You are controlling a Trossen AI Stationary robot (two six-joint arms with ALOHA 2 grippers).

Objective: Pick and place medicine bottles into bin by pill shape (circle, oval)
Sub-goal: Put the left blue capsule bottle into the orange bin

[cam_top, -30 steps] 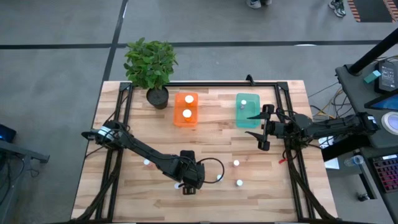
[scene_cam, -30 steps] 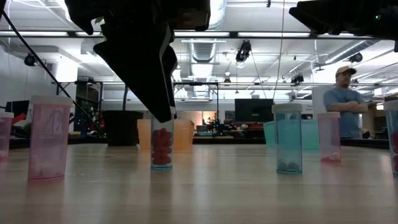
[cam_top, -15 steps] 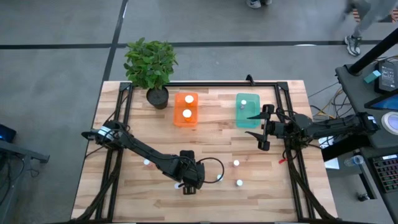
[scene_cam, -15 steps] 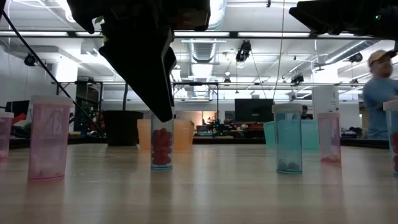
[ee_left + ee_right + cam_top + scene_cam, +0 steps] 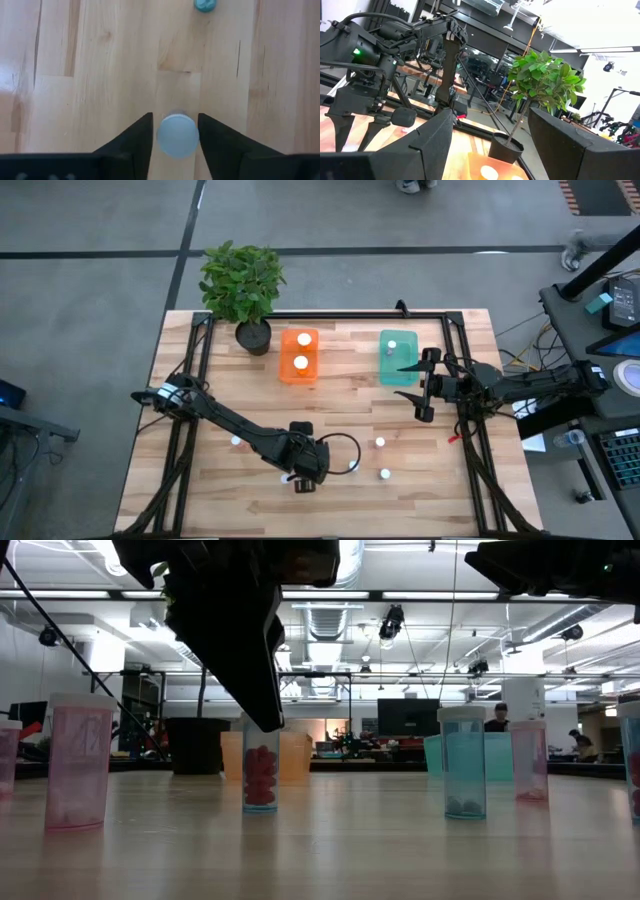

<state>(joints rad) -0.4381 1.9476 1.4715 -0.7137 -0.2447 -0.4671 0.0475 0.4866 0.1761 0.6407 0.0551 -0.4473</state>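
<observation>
The medicine bottle point(image 5: 177, 136) with red pills stands upright on the wooden table point(image 5: 340, 405) near its front edge, directly between the fingers of the left gripper point(image 5: 175, 137), which straddle its white cap at 9 and 3 o'clock; contact I cannot tell. The right gripper point(image 5: 421, 386), jaws wide and empty, hovers by the teal bin point(image 5: 398, 360), well apart
</observation>
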